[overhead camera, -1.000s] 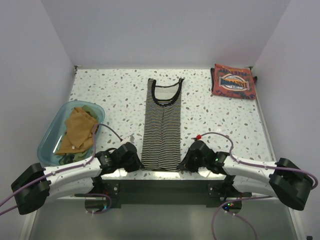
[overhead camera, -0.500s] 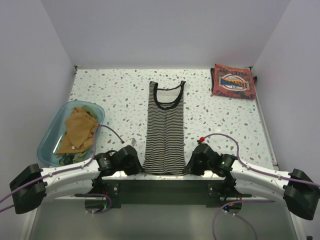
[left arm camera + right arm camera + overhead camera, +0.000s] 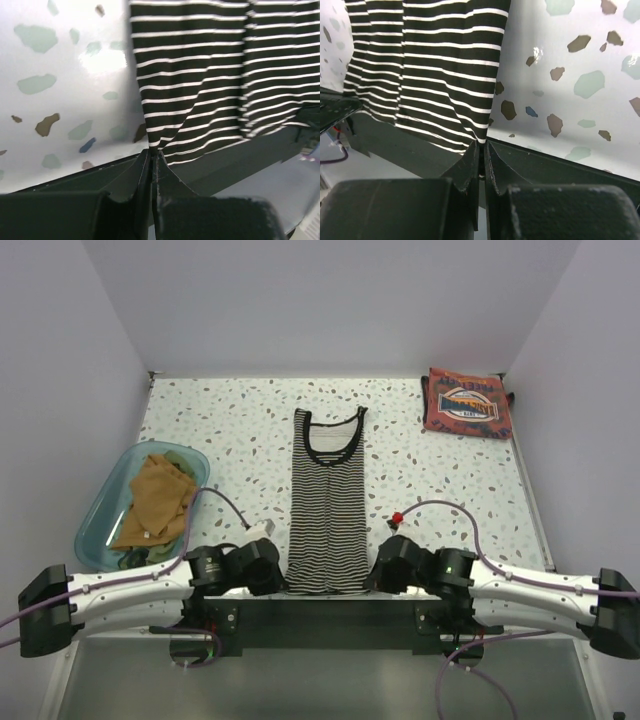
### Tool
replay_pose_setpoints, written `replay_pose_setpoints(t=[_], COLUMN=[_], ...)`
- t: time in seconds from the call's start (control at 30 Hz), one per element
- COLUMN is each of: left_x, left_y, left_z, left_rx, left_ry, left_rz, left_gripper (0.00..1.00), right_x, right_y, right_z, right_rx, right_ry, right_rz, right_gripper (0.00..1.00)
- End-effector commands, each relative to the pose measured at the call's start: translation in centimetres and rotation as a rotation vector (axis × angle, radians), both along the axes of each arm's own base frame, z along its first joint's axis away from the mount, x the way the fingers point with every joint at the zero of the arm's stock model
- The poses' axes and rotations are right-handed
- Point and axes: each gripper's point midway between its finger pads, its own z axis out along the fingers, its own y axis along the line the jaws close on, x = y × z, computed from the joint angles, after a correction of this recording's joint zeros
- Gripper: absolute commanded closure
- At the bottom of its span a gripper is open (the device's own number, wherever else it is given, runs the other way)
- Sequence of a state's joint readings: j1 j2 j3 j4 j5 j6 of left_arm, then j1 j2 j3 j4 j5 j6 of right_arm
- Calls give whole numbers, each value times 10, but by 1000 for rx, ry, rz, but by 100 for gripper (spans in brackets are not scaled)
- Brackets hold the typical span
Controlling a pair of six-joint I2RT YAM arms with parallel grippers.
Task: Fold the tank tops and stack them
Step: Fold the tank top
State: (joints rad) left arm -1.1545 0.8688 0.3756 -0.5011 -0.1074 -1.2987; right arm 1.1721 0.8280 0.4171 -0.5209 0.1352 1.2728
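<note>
Both arms low, angled inward | left claw (image 3: 152, 152) grips striped tank top (image 3: 325, 510) hem | right claw (image 3: 482, 145) likewise

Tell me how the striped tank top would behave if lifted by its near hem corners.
Probably floppy: the striped tank top puckers into folds near the left gripper and right gripper, both pinched on its hem corners. Likely light, as the cloth looks thin. Its middle would probably sag between the two grips.
</note>
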Motion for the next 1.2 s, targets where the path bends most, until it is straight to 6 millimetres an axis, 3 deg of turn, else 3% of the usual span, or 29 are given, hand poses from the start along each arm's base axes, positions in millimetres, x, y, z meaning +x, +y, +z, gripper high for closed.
replay_pose_setpoints(t=[0.0, 0.27, 0.37, 0.4, 0.5, 0.53, 0.57, 0.6, 0.67, 0.73, 0.77, 0.8, 0.83, 0.87, 0.9, 0.93, 0.97, 1.0, 1.03, 1.07, 1.1, 1.13, 1.17], left_x=[22, 85, 119, 141, 166, 182, 191, 199, 225, 253, 262, 273, 292, 301, 311, 329, 338, 347, 364, 369, 378, 392, 397], left_y=[-7, -17, -17, -17, -19, -20, -19, -19, -19, -21, -21, -21, -20, -20, -22, -22, -22, -22, -21, -24, -19, -24, -24], left_z=[33, 71, 85, 88, 96, 108, 111, 104, 117, 121, 122, 108, 120, 118, 103, 114, 110, 91, 98, 94, 78, 86, 83], left_rx=[-8, -64, -53, -45, -58, -81, -80, -58, -85, -94, -94, -67, -85, -86, -76, -97, -92, -70, -88, -105, -91, -121, -127], left_ry=[-93, -207, -268, -290, -320, -353, -364, -356, -391, -422, -426, -402, -433, -434, -407, -437, -432, -394, -421, -412, -386, -424, -421], left_rz=[54, 115, 161, 165, 189, 214, 225, 226, 257, 275, 278, 278, 300, 301, 295, 308, 309, 313, 325, 312, 326, 325, 321], left_gripper=[100, 100, 100, 100, 100, 100, 100, 100, 100, 100, 100, 100, 100, 100, 100, 100, 100, 100, 100, 100, 100, 100, 100], right_x=[17, 58, 94, 116, 143, 153, 167, 176, 201, 225, 238, 248, 258, 273, 281, 292, 303, 310, 319, 330, 338, 344, 355], right_y=[-4, 14, 9, 18, 21, 22, 28, 30, 30, 27, 30, 30, 27, 30, 30, 26, 30, 29, 26, 30, 26, 25, 27], right_z=[15, 40, 47, 62, 67, 69, 82, 75, 89, 83, 90, 91, 77, 86, 85, 70, 76, 72, 58, 61, 59, 44, 49], right_rx=[-37, 10, 33, 58, 43, 56, 80, 64, 79, 78, 85, 89, 81, 97, 103, 90, 113, 115, 108, 131, 134, 124, 138], right_ry=[-63, -75, -90, -106, -139, -133, -173, -154, -183, -173, -192, -191, -152, -176, -174, -147, -157, -148, -121, -134, -134, -107, -129], right_rz=[-76, -108, -166, -126, -135, -140, -129, -127, -139, -159, -152, -154, -155, -157, -161, -175, -167, -170, -180, -176, -186, -192, -192], right_gripper=[100, 100, 100, 100, 100, 100, 100, 100, 100, 100, 100, 100, 100, 100, 100, 100, 100, 100, 100, 100, 100, 100, 100])
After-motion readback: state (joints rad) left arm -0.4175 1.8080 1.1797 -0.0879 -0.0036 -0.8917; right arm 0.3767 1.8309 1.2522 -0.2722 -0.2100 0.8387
